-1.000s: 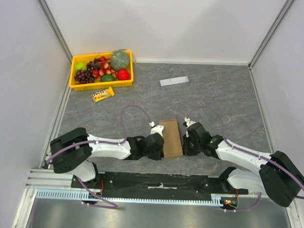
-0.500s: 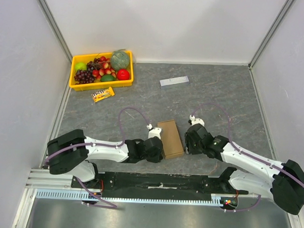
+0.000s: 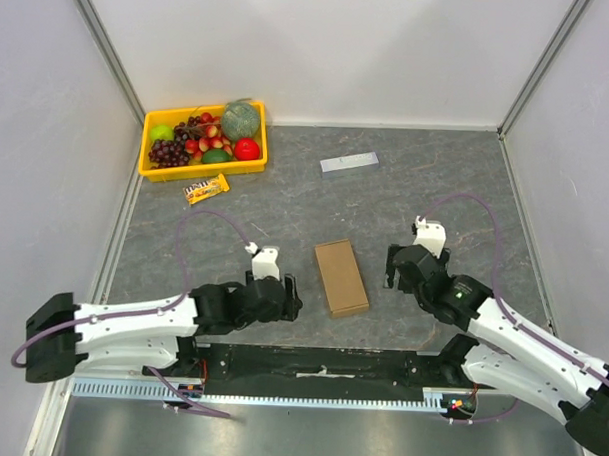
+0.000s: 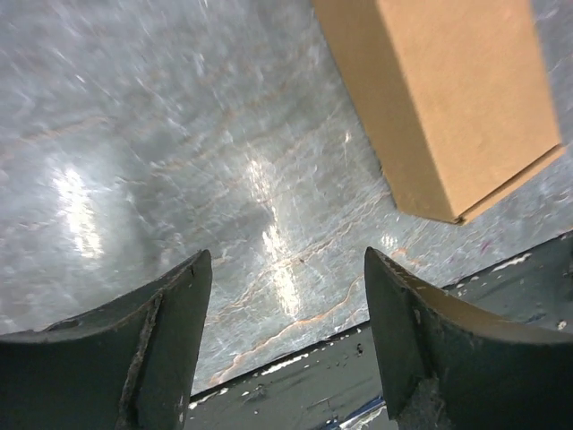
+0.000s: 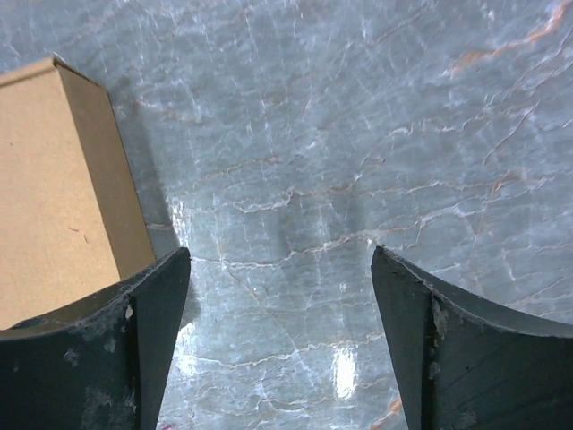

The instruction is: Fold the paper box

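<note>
Two grippers, both w/ jaws spread apart, nothing held btw them. Paper box (image 3: 341, 277) closed up: plain brown cardboard, shallow, rectangular, lying flat on grey marbled table (image 3: 436, 193). Sits near front edge, roughly midway btw the two arms, long side pointing away from the bases w/ a slight tilt.

Left gripper (image 3: 290, 300) low over table, near box's left side, not touching, strip of bare table visible btw. Right gripper (image 3: 393, 273) on opp. side of box, likewise near but apart.

Left wrist view: dark fingers (image 4: 170, 331) at bottom of pic, standing wide, only bare table btw them. Box at upper right, top face & one long side wall visible, near corner close to table's front edge.

Right wrist view: dark fingers (image 5: 143, 331) wide as well, bare table btw. Box at far left of pic, partly cut off by frame, lower part hidden behind left finger; can't tell contact from that angle alone, but top view shows a gap.

Far-left back corner: yellow tray (image 3: 147, 160) full of fruit (image 3: 208, 135), incl. dark grapes, red & green pieces. Snack bar (image 3: 207, 189) on table just in front of tray. Grey-white strip (image 3: 349, 163) flat on table toward back centre, well apart from box & from both grippers.
</note>
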Action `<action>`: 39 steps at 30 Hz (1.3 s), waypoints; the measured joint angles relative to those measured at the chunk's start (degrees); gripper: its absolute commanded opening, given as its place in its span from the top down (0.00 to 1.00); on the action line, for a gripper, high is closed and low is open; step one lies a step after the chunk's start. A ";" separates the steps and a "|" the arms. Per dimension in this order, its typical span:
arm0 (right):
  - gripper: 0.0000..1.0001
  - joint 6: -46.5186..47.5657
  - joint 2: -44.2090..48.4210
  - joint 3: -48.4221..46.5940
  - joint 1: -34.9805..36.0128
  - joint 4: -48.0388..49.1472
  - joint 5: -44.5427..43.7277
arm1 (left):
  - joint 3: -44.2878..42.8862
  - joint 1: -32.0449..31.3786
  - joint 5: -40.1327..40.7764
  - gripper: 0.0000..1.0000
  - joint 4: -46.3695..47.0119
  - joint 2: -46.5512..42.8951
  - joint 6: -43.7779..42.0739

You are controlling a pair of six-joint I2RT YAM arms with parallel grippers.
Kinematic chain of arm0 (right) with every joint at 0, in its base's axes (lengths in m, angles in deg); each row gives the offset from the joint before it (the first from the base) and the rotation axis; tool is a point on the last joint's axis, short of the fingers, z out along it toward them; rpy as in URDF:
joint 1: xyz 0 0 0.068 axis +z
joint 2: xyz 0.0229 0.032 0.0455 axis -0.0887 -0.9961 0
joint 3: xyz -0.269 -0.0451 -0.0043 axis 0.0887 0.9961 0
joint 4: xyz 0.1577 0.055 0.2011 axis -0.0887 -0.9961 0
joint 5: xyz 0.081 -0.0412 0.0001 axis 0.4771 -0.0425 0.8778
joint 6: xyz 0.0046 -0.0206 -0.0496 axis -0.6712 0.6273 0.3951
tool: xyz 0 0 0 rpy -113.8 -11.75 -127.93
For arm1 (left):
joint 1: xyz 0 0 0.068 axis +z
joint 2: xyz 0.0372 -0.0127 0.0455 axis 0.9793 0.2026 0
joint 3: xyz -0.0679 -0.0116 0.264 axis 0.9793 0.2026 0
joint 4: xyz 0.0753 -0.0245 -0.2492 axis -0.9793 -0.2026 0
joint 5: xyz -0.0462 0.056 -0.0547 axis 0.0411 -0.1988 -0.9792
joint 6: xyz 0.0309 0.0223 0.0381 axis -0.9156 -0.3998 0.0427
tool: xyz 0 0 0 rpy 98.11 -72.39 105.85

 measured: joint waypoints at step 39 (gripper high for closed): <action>0.07 17.53 7.50 4.35 -24.65 18.97 24.33 | 4.68 39.17 -5.46 0.12 -2.60 -24.85 -20.87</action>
